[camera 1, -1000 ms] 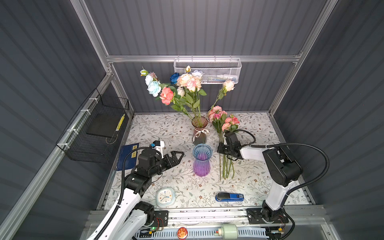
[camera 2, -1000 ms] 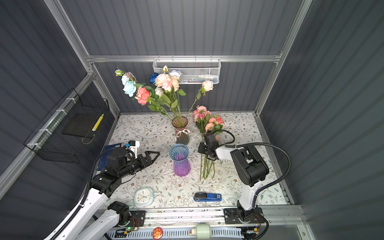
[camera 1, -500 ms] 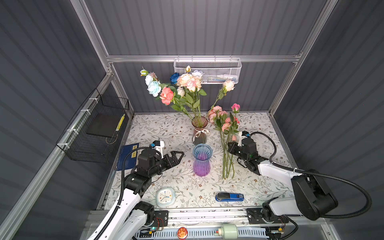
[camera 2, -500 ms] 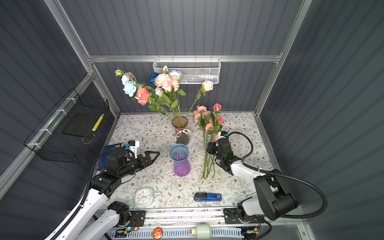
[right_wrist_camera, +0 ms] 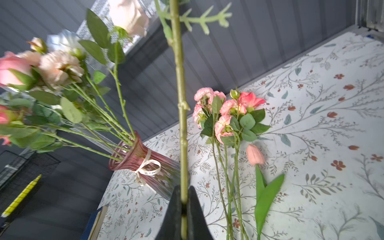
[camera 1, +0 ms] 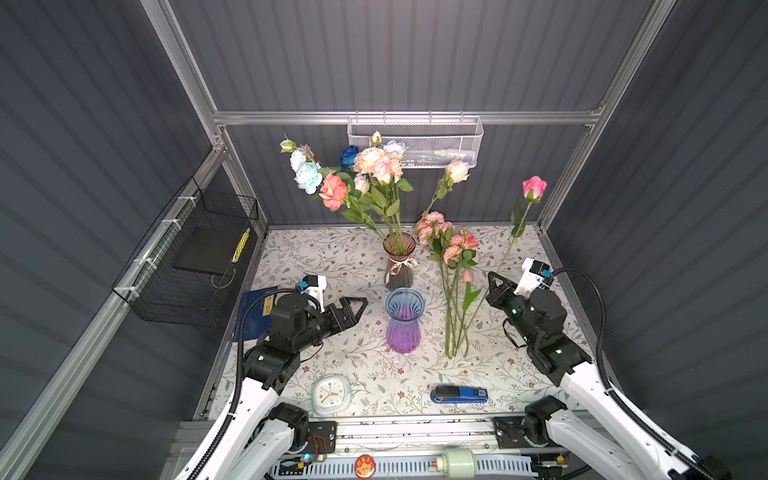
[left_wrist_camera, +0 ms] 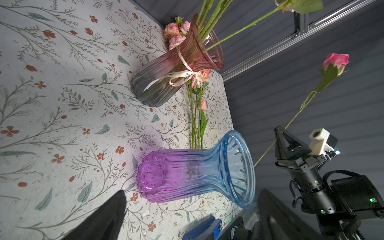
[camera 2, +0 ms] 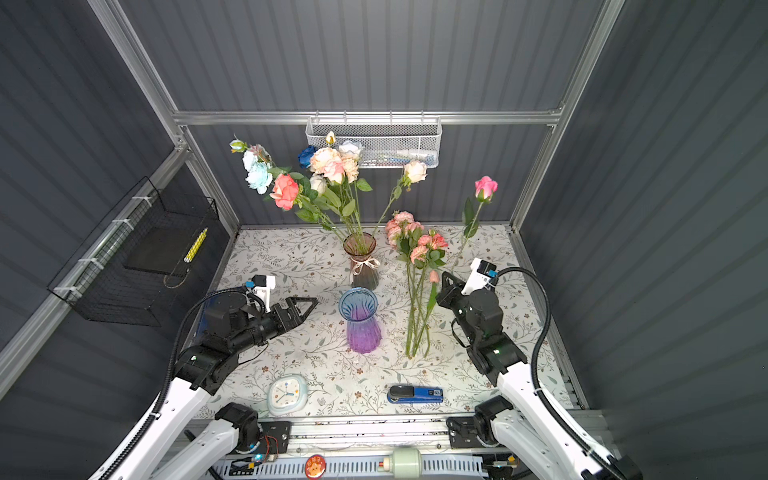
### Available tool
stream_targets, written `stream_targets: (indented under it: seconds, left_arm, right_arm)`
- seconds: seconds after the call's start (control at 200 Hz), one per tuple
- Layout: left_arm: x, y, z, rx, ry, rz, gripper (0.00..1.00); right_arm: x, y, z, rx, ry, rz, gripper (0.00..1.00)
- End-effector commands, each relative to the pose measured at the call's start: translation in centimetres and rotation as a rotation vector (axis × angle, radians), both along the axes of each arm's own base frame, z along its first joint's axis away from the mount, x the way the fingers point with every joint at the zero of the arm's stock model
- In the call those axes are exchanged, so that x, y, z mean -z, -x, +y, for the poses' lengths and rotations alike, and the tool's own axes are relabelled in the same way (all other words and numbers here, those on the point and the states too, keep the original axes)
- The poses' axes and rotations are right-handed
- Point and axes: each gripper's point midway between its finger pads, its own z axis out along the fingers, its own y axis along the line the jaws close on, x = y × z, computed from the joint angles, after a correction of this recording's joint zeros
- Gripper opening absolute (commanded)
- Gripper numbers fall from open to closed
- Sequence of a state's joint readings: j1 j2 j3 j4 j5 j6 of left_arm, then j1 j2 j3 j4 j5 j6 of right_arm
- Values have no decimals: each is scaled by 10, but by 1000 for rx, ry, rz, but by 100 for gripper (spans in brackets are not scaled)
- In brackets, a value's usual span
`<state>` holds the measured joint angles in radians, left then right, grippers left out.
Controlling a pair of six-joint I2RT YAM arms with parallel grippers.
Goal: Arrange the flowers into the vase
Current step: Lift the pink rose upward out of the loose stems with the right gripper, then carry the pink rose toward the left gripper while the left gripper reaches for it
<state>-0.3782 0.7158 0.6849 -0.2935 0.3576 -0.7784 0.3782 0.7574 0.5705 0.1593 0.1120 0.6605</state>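
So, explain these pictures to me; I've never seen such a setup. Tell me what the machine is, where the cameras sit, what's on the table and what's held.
This is a robot with two arms, each ending in a two-fingered pincer. Two pictures come from one camera head above, looking down on the whole booth; the other two come from cameras on the wrists. On the flowered table stand a pink vase holding a bunch of flowers and an empty blue and purple vase. Beside them lie loose pink flowers; nearer the front are a small clock and a blue stapler. The right pincer is shut on the stem of a pink rose, bloom up. The left pincer is open and holds nothing.
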Motion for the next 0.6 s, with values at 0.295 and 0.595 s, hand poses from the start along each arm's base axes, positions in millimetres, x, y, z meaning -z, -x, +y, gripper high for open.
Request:
stream_targets:
  seconds: [0.295, 0.595]
  left_arm:
    - [-118, 28, -37, 310, 135, -348, 99]
    - [-198, 53, -59, 548, 260, -535, 90]
  right_arm:
    - [-115, 72, 73, -502, -29, -196, 0]
    - [-151, 117, 167, -847, 23, -205, 0]
